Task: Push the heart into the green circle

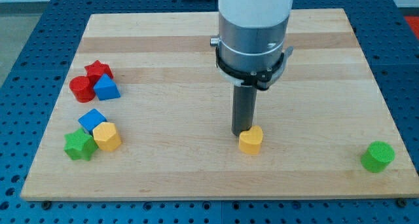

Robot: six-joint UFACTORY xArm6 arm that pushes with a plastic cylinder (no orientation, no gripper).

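The yellow heart (251,141) lies on the wooden board (196,54) a little right of the middle, near the view's bottom. My tip (243,133) stands just behind the heart at its upper left, touching or almost touching it. The green circle (378,156) is a green cylinder at the view's bottom right, far to the right of the heart and slightly lower.
At the view's left, a red star (98,70), a red cylinder (82,88) and a blue triangular block (106,88) sit together. Below them are a blue cube (91,120), a yellow hexagon (107,137) and a green star (79,145).
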